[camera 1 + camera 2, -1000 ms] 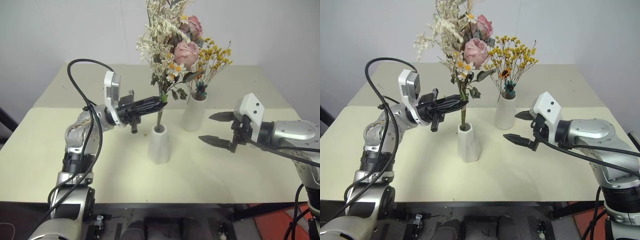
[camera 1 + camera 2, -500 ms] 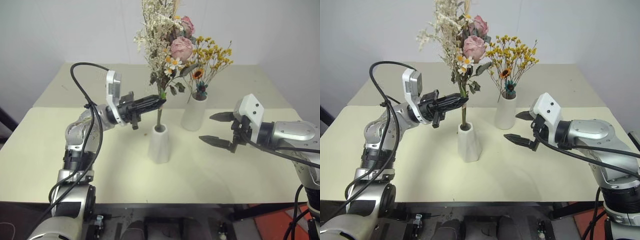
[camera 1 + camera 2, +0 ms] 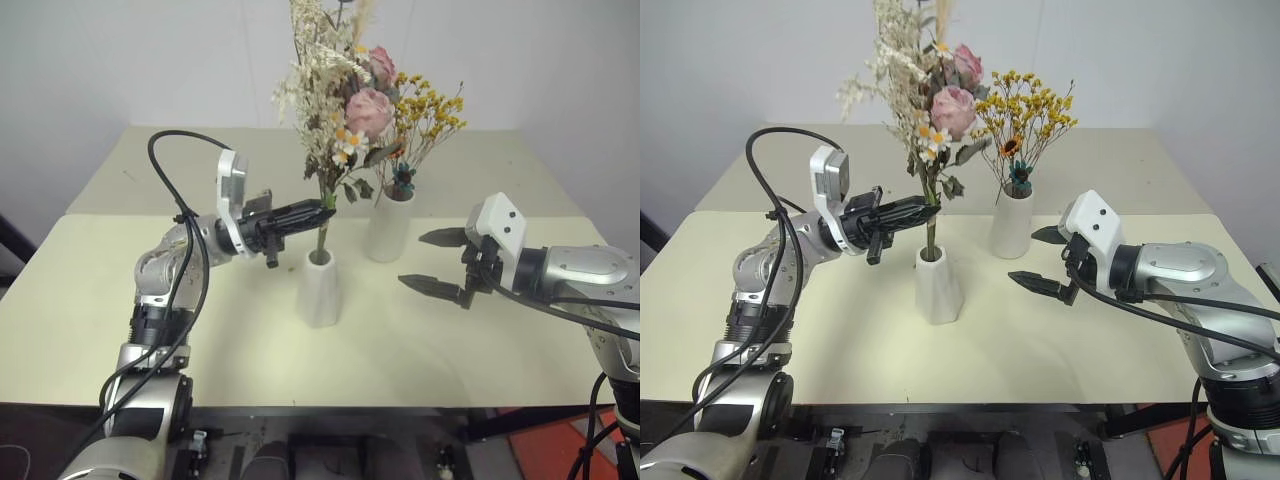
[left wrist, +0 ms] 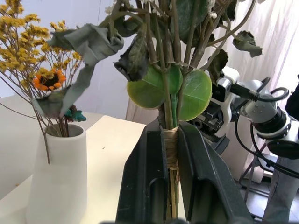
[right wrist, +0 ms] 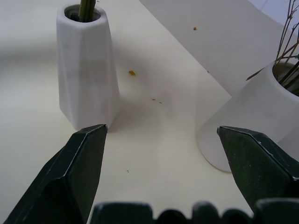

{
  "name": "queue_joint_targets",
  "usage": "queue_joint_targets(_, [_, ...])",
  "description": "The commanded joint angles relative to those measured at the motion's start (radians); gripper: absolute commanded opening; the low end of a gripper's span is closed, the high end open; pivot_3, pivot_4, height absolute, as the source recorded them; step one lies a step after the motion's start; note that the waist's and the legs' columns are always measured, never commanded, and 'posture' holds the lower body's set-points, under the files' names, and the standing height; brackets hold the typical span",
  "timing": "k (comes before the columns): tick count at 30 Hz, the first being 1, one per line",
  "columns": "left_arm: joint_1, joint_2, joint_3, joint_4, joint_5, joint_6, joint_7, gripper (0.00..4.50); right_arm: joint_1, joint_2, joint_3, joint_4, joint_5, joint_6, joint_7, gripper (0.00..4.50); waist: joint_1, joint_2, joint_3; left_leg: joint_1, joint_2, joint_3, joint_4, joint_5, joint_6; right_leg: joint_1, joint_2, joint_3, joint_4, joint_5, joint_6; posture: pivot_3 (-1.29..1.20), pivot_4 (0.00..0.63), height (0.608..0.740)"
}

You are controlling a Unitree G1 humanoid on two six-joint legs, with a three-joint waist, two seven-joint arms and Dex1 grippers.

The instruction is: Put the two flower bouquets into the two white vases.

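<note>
The pink rose bouquet (image 3: 345, 95) stands upright with its stems down in the neck of the shorter cone vase (image 3: 320, 289) at the table's middle. My left gripper (image 3: 322, 208) is shut on the stems (image 4: 169, 154) just above the vase mouth. The yellow bouquet (image 3: 425, 115) sits in the taller vase (image 3: 388, 225) behind and to the right. My right gripper (image 3: 432, 261) is open to the right of both vases, holding nothing. In the right wrist view the cone vase (image 5: 88, 65) and the taller vase (image 5: 250, 126) lie ahead of its fingertips (image 5: 88, 140).
The cream table (image 3: 250, 350) has bare room in front and to the left. Small fallen petals (image 5: 132, 73) lie on it between the vases. A white wall rises behind the table.
The rose bouquet swayed between frames, and its heads now sit slightly lower. My left gripper stays shut on the stems. The right arm has not moved.
</note>
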Motion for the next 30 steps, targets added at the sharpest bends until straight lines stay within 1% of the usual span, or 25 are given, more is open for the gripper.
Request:
queue_joint_targets(1, [0.01, 0.0, 0.003, -0.024, 0.003, -0.038, -0.018, 0.11, -0.019, 0.004, -0.054, -0.021, 0.049, -0.014, 0.018, 4.5, 0.0, 0.0, 0.0, 0.0, 0.0, 0.0, 0.0, 0.0, 0.0, 0.0, 0.0, 0.0, 0.0, 0.0, 0.0, 0.0, 0.15, 0.74])
queue_joint_targets(4, [0.017, -0.001, 0.007, -0.017, 0.0, -0.049, -0.018, 0.11, -0.023, 0.004, -0.088, -0.029, 0.111, 0.0, 0.038, 4.5, 0.0, 0.0, 0.0, 0.0, 0.0, 0.0, 0.0, 0.0, 0.0, 0.0, 0.0, 0.0, 0.0, 0.0, 0.0, 0.0, 0.15, 0.74])
queue_joint_targets(11, [0.016, 0.0, 0.01, -0.009, -0.007, -0.059, -0.035, 0.11, -0.022, -0.005, -0.086, -0.028, 0.134, -0.01, 0.038, 4.5, 0.0, 0.0, 0.0, 0.0, 0.0, 0.0, 0.0, 0.0, 0.0, 0.0, 0.0, 0.0, 0.0, 0.0, 0.0, 0.0, 0.15, 0.74])
queue_joint_targets(12, [0.016, 0.0, 0.011, -0.008, -0.008, -0.059, -0.037, 0.83, -0.022, -0.005, -0.086, -0.027, 0.135, -0.012, 0.038, 4.5, 0.0, 0.0, 0.0, 0.0, 0.0, 0.0, 0.0, 0.0, 0.0, 0.0, 0.0, 0.0, 0.0, 0.0, 0.0, 0.0, 0.15, 0.74])
queue_joint_targets(14, [0.018, 0.003, 0.018, -0.011, -0.016, -0.053, -0.043, 1.35, -0.021, -0.005, -0.086, -0.027, 0.139, -0.014, 0.039, 4.5, 0.0, 0.0, 0.0, 0.0, 0.0, 0.0, 0.0, 0.0, 0.0, 0.0, 0.0, 0.0, 0.0, 0.0, 0.0, 0.0, 0.15, 0.74])
queue_joint_targets(18, [0.022, 0.019, 0.025, -0.029, -0.026, -0.041, -0.056, 2.6, -0.023, -0.003, -0.084, -0.023, 0.139, -0.017, 0.039, 4.5, 0.0, 0.0, 0.0, 0.0, 0.0, 0.0, 0.0, 0.0, 0.0, 0.0, 0.0, 0.0, 0.0, 0.0, 0.0, 0.0, 0.15, 0.74])
queue_joint_targets(24, [0.043, 0.087, 0.004, -0.07, -0.004, -0.051, -0.11, 4.47, -0.03, 0.001, -0.078, -0.013, 0.133, -0.027, 0.042, 4.5, -0.001, 0.0, 0.0, 0.0, 0.0, 0.0, 0.0, 0.0, 0.0, 0.0, 0.0, 0.0, 0.0, 0.0, 0.0, 0.0, 0.15, 0.74])
queue_joint_targets(26, [0.054, 0.113, -0.006, -0.094, 0.0, -0.055, -0.135, 4.47, -0.032, 0.002, -0.076, -0.008, 0.13, -0.032, 0.045, 4.5, -0.001, 0.0, 0.0, 0.0, 0.0, 0.0, 0.0, 0.0, 0.0, 0.0, 0.0, 0.0, 0.0, 0.0, 0.0, 0.0, 0.15, 0.74])
queue_joint_targets(30, [0.065, 0.135, -0.006, -0.12, -0.01, -0.049, -0.156, 4.47, -0.034, 0.006, -0.072, 0.003, 0.123, -0.045, 0.049, 4.5, 0.001, 0.0, 0.0, 0.0, 0.0, 0.0, 0.0, 0.0, 0.0, 0.0, 0.0, 0.0, 0.0, 0.0, 0.0, 0.0, 0.15, 0.74])
